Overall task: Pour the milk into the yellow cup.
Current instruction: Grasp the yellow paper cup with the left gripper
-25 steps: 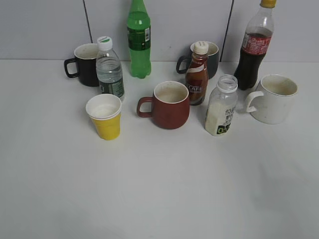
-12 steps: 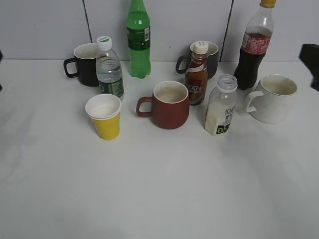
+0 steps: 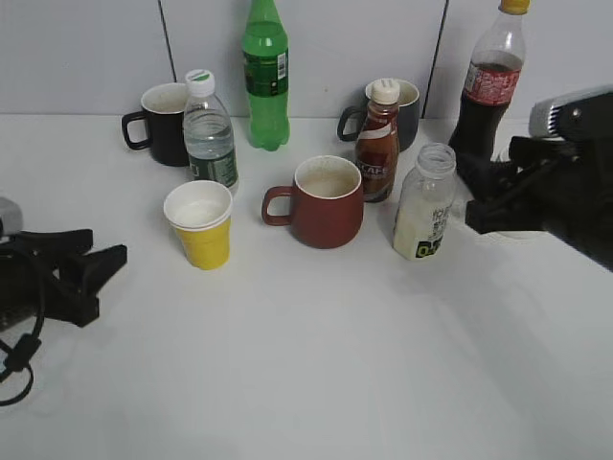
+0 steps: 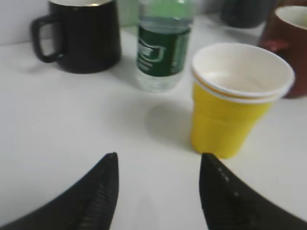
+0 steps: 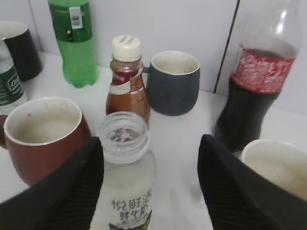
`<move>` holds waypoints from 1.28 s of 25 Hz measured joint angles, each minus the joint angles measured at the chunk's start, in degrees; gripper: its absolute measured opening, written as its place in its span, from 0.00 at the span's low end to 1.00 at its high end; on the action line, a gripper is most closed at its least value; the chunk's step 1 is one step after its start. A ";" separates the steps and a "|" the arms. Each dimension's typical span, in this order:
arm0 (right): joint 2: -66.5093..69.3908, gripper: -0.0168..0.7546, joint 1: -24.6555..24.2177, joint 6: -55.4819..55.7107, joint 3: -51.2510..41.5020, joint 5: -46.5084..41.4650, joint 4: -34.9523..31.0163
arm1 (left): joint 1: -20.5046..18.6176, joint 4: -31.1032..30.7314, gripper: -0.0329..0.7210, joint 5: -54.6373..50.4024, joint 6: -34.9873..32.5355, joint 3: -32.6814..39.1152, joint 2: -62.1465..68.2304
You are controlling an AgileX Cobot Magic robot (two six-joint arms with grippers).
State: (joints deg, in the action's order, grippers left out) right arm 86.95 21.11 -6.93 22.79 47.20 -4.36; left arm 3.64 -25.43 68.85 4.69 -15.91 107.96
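The milk (image 3: 424,206) is white liquid in a clear capless bottle, upright right of centre; it also shows in the right wrist view (image 5: 126,177). The yellow cup (image 3: 201,224) stands upright at the left, white inside, and shows in the left wrist view (image 4: 236,96). My right gripper (image 3: 479,195) is open, just right of the milk bottle, which sits by its left finger in the right wrist view (image 5: 149,143). My left gripper (image 3: 105,256) is open and empty, left of the yellow cup and apart from it (image 4: 158,160).
A red-brown mug (image 3: 324,202), brown coffee bottle (image 3: 378,144), water bottle (image 3: 210,135), black mug (image 3: 163,124), green bottle (image 3: 266,77), grey mug (image 3: 407,113), cola bottle (image 3: 488,86) and white mug (image 5: 276,165) stand around. A wall runs behind.
Both arms have come into view: the left gripper from the left edge toward the yellow cup, the right gripper from the right edge to beside the milk bottle. The objects have not moved.
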 joint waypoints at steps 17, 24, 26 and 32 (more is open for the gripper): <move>12.86 0.62 0.00 3.42 0.00 6.96 5.44 | 0.29 -23.34 0.91 0.41 3.35 -15.46 9.99; 12.86 0.62 0.00 3.42 0.00 7.45 5.51 | 3.26 -24.44 0.91 0.17 5.75 -21.69 14.70; 12.86 0.62 0.00 3.42 0.00 7.47 5.51 | 3.80 -24.44 0.91 0.05 6.17 -23.03 15.80; 12.86 0.62 0.00 3.42 0.00 8.47 5.51 | 6.12 -23.89 0.91 -0.09 7.74 -29.10 20.51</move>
State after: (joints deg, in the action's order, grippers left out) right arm 99.81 21.11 -3.51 22.79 55.67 1.15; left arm 9.77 -49.32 68.76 12.43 -45.01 128.48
